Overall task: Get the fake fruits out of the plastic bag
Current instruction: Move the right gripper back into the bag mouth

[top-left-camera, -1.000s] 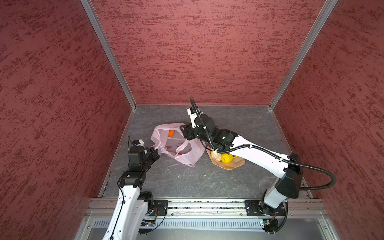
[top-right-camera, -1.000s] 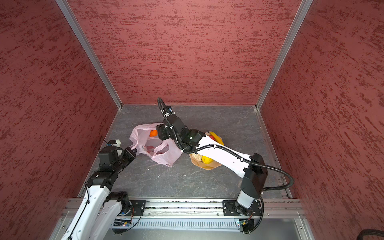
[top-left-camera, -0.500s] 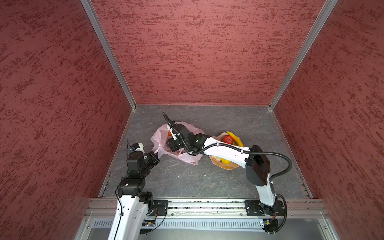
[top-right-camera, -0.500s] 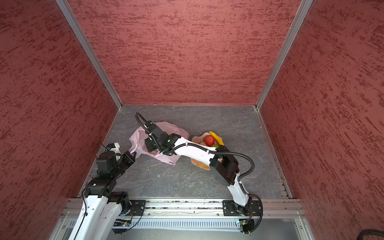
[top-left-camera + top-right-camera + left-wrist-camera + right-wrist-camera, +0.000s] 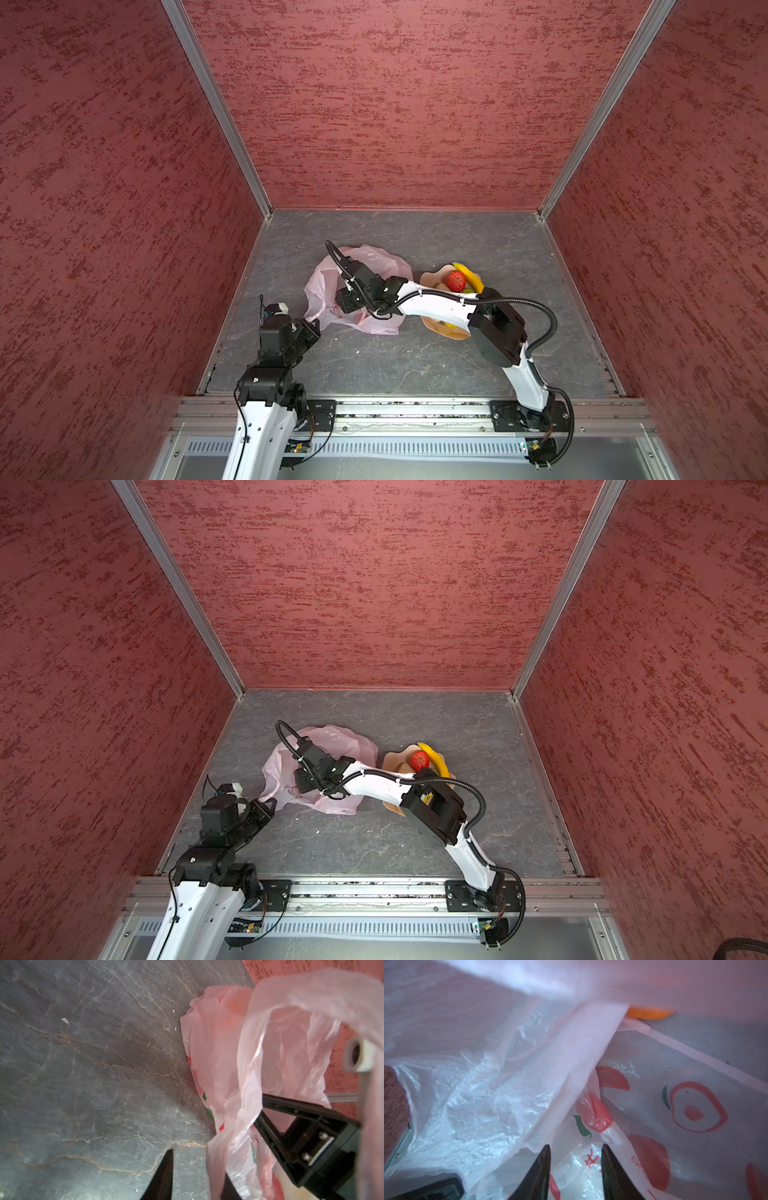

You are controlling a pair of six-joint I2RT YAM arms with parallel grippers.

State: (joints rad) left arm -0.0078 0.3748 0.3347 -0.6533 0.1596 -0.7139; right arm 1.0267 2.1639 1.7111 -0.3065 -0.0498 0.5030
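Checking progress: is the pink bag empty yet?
Not empty, it seems: an orange fruit peeks from under the bag's folds in the right wrist view. Anything more cannot be told.

Crumpled pale-pink plastic bag (image 5: 374, 262) — orange fruit (image 5: 650, 1013) in its folds, red fruit (image 5: 456, 281) and banana (image 5: 473, 278) outside.

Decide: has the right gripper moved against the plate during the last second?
Yes: the right gripper shifted left in a top view, away from the plate, farther over the plastic bag.
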